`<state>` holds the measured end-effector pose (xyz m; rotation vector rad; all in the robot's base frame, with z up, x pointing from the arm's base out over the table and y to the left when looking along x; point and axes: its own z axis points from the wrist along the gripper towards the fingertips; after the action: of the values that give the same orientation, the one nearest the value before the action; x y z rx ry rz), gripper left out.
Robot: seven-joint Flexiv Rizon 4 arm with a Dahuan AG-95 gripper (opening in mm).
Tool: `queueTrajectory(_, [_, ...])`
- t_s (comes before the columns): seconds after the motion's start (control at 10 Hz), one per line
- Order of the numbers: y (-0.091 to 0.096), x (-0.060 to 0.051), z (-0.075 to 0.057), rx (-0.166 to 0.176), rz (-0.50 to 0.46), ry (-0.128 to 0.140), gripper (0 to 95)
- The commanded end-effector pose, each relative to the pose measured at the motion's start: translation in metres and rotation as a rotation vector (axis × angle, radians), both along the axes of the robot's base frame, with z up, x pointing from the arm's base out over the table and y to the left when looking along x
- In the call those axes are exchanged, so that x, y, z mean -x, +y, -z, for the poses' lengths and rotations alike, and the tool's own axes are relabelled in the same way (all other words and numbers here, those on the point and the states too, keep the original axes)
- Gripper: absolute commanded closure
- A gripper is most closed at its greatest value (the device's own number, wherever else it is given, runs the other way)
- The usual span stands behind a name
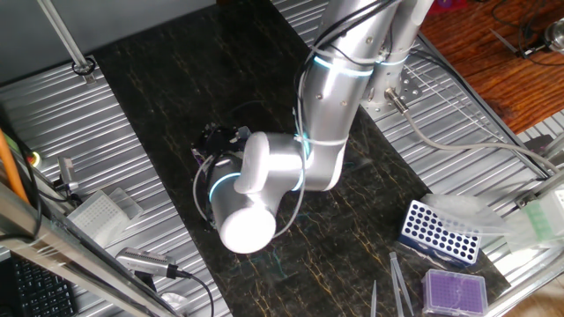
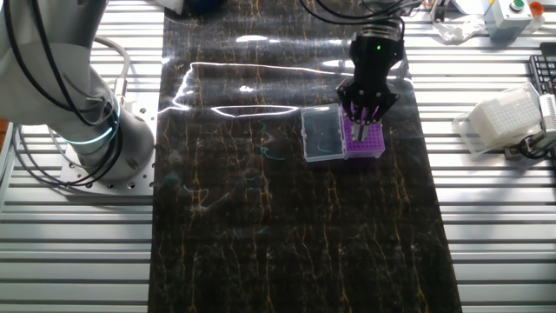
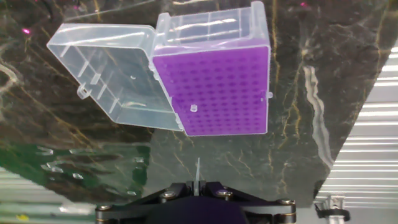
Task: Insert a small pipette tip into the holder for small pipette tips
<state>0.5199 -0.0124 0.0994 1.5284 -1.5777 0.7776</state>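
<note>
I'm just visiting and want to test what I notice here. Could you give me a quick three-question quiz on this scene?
1. True or false: the clear plastic hinged lid of the small square purple-grid tip holder is swung open.
2. What does the black two-finger gripper pinch? A) thin clear pipette tip B) tweezers C) nothing
3. How many tips already stand in the purple grid?

Key: 1 true. 2 A. 3 one, near the grid's lid-side edge.
</note>
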Motion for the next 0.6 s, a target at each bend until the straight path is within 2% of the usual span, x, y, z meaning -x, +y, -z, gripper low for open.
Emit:
queueTrajectory(0.1, [-0.0003, -0.0003, -0.0001, 0.017, -0.024, 0.009, 95.0])
queueTrajectory(0.6, [0.0007, -0.0005, 0.0005, 0.068, -0.061, 0.040, 95.0])
